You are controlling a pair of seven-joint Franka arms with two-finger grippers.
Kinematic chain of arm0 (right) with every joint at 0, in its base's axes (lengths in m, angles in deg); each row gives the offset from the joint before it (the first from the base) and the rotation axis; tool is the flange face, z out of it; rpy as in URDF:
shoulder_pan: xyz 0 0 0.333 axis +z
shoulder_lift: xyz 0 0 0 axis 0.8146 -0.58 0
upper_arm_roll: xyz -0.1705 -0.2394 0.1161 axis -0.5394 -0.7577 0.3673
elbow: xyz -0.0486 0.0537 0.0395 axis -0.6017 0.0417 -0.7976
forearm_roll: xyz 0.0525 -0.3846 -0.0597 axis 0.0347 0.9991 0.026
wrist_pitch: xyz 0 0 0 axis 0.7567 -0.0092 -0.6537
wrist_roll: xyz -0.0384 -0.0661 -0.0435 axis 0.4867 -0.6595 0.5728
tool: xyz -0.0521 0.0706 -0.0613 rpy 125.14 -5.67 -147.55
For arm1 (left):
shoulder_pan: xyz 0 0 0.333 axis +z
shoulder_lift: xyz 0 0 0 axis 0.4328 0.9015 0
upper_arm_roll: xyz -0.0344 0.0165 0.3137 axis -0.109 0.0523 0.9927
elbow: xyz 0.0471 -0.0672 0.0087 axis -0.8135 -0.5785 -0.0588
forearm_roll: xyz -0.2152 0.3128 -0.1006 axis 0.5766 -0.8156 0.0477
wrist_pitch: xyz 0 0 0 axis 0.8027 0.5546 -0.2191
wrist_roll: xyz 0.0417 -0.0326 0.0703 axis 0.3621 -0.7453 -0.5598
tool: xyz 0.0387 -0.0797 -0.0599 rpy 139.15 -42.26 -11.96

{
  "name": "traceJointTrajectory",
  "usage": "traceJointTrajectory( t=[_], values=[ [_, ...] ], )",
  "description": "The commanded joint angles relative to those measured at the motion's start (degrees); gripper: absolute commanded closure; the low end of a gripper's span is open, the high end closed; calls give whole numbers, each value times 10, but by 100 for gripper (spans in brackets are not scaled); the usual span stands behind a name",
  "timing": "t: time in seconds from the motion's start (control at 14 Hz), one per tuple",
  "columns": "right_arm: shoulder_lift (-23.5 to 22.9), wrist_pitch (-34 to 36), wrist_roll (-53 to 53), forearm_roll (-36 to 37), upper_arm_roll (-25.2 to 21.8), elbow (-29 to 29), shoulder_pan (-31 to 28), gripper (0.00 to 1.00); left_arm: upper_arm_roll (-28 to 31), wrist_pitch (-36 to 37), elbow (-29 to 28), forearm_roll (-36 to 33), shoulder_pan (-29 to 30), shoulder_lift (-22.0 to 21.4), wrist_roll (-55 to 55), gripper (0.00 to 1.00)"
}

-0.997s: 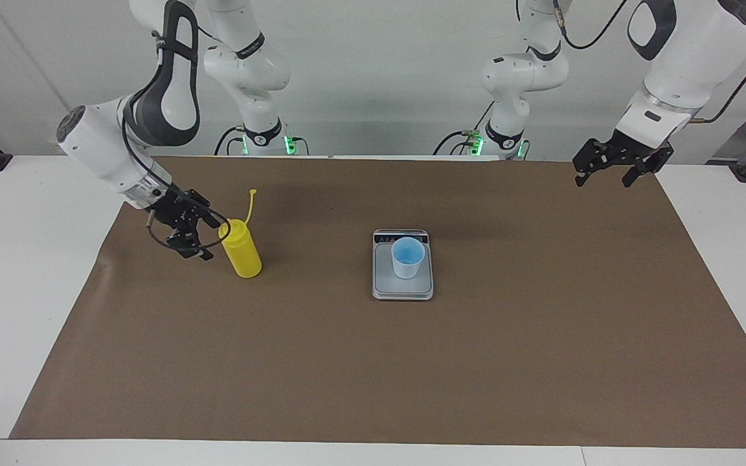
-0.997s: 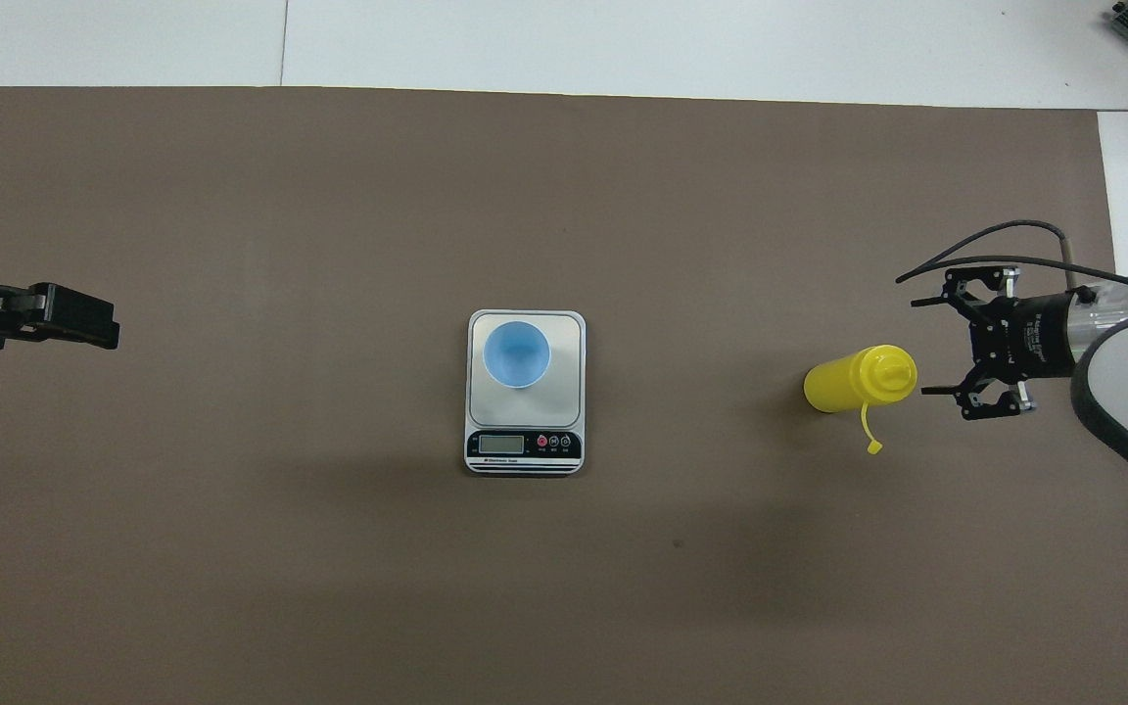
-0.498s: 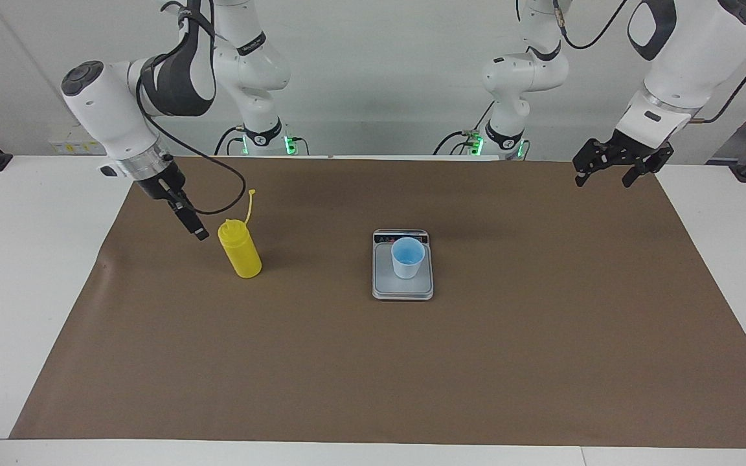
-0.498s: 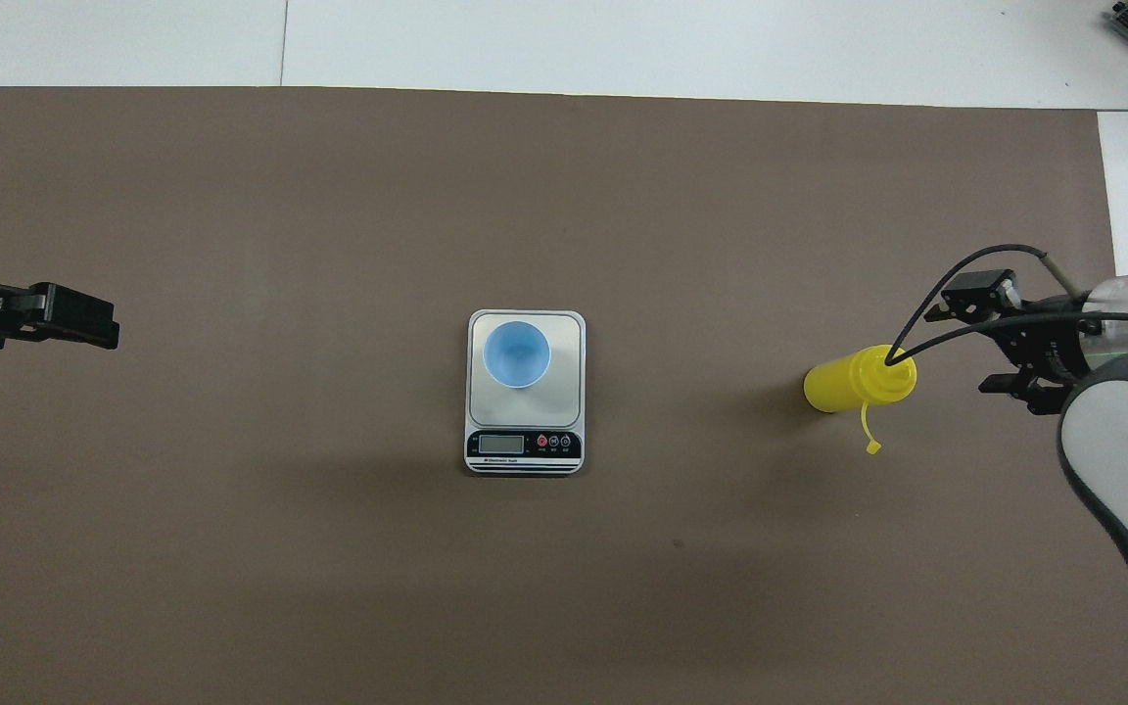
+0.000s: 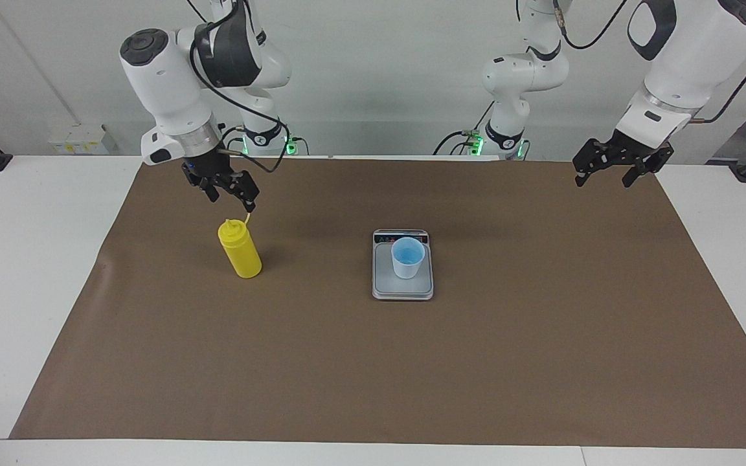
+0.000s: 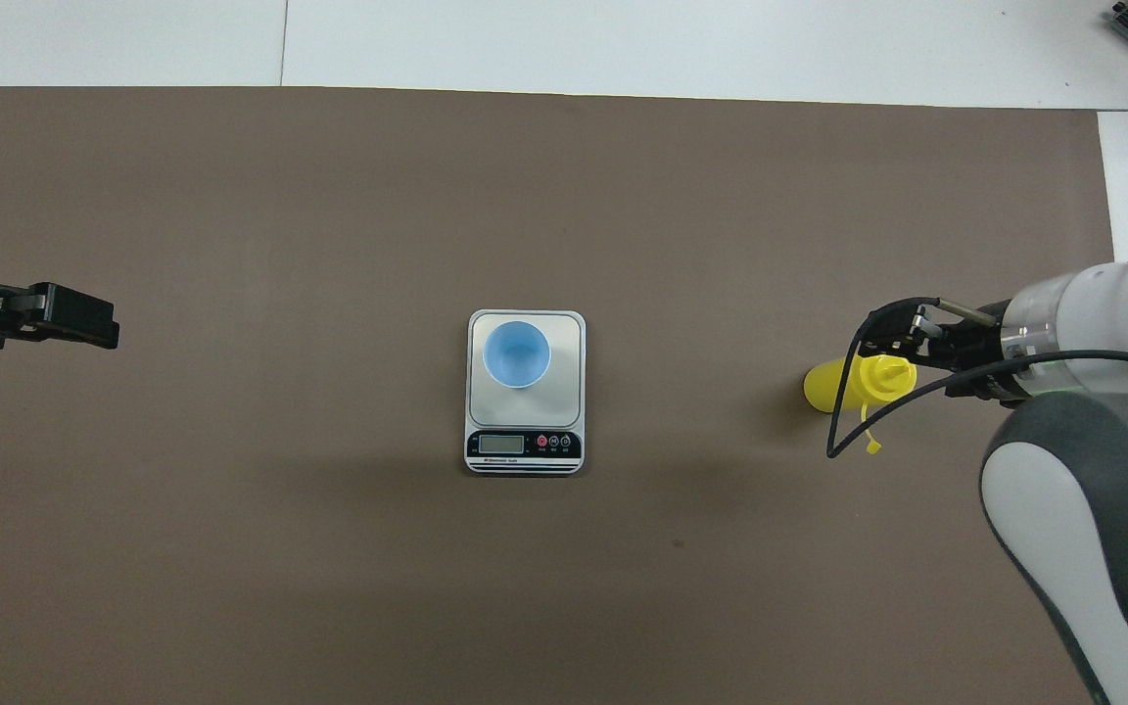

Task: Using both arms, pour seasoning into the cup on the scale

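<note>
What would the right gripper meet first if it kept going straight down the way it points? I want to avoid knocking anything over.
Probably the yellow plastic squeeze bottle: the right gripper, open, hangs just above its nozzle and cap strap. Exact alignment in depth is unclear.

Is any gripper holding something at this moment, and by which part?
Nothing is held. The right gripper hangs open above the seasoning bottle; the left gripper waits open over the table's edge.
</note>
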Motion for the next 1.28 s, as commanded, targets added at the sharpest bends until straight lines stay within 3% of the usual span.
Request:
traceJointTrajectory(
  t=[0.0,0.43,0.85,1.21],
  values=[
    [-24,39,31,66,1,-60,32,0,-4,5,1,-5,7,-5,3,0],
    [-96,128,34,98,0,-223,32,0,-5,5,1,-5,7,-5,3,0],
    [-63,134,100,67,-3,-167,-9,0,-5,5,1,-5,7,-5,3,0],
    [-59,131,101,56,-4,-162,-10,0,-4,5,1,-5,7,-5,4,0]
  ],
)
